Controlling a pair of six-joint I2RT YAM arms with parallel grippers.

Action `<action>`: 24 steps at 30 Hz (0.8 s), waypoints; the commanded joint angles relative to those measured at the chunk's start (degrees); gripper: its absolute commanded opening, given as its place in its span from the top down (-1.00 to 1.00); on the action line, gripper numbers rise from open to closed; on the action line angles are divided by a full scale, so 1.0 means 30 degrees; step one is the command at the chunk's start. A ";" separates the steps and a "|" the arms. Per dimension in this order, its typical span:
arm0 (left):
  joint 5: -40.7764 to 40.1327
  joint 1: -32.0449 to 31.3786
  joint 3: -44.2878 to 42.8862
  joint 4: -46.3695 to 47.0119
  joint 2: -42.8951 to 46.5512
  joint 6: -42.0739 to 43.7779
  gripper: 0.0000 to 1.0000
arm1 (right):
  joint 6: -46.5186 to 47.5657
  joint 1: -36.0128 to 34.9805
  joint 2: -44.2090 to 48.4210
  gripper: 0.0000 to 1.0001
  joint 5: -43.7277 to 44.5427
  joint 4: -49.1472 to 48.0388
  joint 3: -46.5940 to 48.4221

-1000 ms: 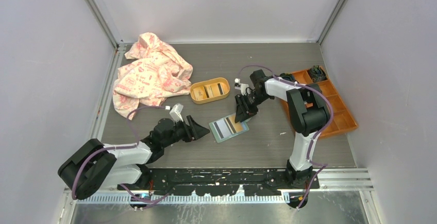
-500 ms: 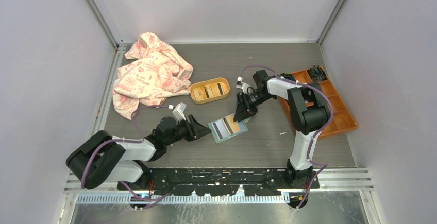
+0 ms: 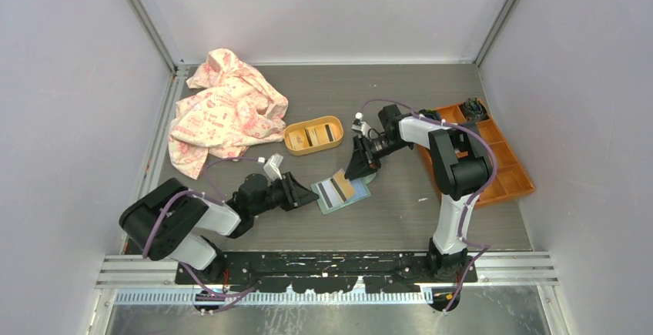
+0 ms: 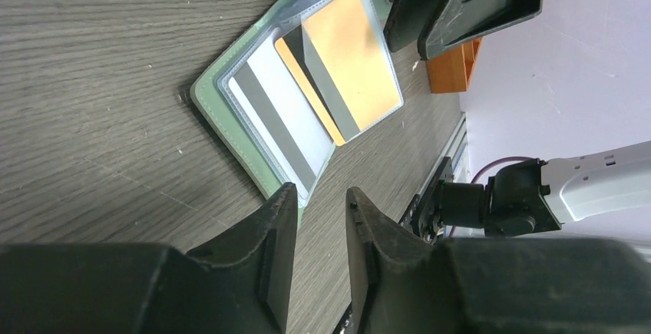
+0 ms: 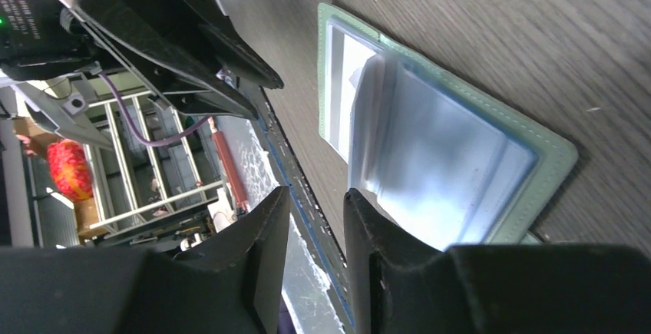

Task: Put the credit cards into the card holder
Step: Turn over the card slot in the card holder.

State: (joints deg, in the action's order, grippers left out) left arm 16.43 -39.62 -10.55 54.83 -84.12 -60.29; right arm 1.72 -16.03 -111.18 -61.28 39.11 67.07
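Observation:
The sage-green card holder (image 3: 362, 194) lies open on the table. Its clear sleeves hold a white card with a grey stripe (image 4: 280, 123) and a gold card with a dark stripe (image 4: 353, 50). More cards (image 3: 314, 135) lie in the yellow oval tray. My left gripper (image 3: 299, 194) is low at the holder's left edge, its jaws a little apart and empty; its fingertips (image 4: 288, 196) sit at the green rim (image 4: 223, 115). My right gripper (image 3: 359, 167) is at the holder's far right corner, slightly open and empty, beside the clear sleeves (image 5: 437, 165).
A yellow-orange oval tray (image 3: 293, 145) stands behind the holder. An orange compartment box (image 3: 504, 167) is at the right. A pink patterned cloth (image 3: 223, 112) is heaped at the back left. Walls close in both sides.
My left arm has swung in and its gripper has stayed at the holder's edge. My right gripper has moved slightly left and up at the holder's far corner.

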 commanded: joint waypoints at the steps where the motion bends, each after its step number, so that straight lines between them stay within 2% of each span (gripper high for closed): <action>1: 0.0557 -0.0008 -0.0765 0.2829 -0.0991 -0.0295 0.43 | -0.0531 0.0041 0.0002 0.27 -0.1645 -0.0529 0.0132; 17: 0.0236 -0.0469 -0.2206 0.2843 -0.3591 -0.0456 0.53 | -0.1235 -0.0321 -0.0358 0.41 -0.1859 -0.1055 -0.0100; 19: 0.0190 -0.0478 -0.2255 0.2847 -0.3728 -0.0448 0.53 | -0.0437 -0.0325 -0.0195 0.42 -0.0547 -0.0340 0.0278; 24: 0.0120 -0.0548 -0.2292 0.2807 -0.3685 -0.0421 0.53 | 0.1094 -0.0323 0.1543 0.37 0.5615 0.0056 0.0291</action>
State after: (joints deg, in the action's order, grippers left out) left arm 17.02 -40.84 -16.05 59.57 -95.18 -61.56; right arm 1.15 -16.78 -111.94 -58.11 38.33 66.98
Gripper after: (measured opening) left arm 0.235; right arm 0.303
